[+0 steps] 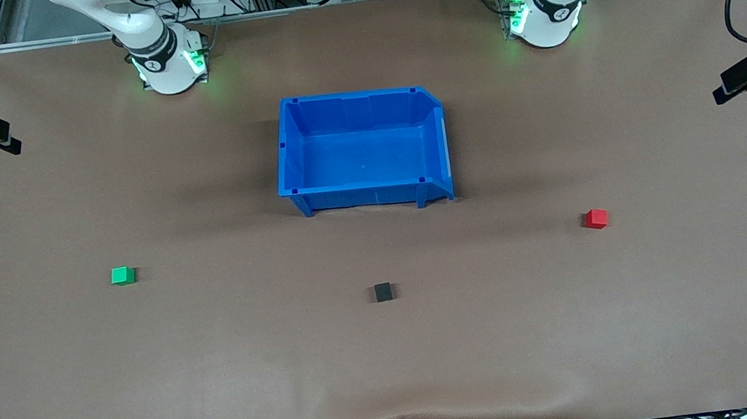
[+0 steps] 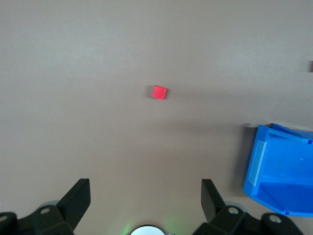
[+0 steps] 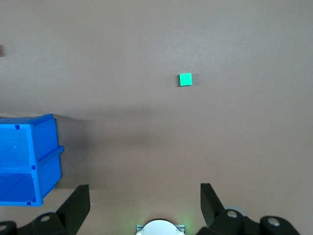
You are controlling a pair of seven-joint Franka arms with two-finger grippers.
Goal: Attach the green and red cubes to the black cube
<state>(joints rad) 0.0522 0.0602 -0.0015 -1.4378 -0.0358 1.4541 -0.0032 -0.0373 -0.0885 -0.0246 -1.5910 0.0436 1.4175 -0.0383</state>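
Both grippers, left gripper (image 2: 145, 196) and right gripper (image 3: 145, 196), hung wide open and empty; green cube (image 1: 122, 275) and red cube (image 1: 595, 218) flanked black cube (image 1: 383, 292), well apart.

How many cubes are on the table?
3, all apart: green cube toward the right arm's end, red cube toward the left arm's end, black cube between them, nearest the front camera.

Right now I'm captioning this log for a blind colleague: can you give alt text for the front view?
Three small cubes sit apart on a brown table: green cube toward the right arm's end, red cube toward the left arm's, black cube between them, nearer the camera. An empty blue bin sits farther back.
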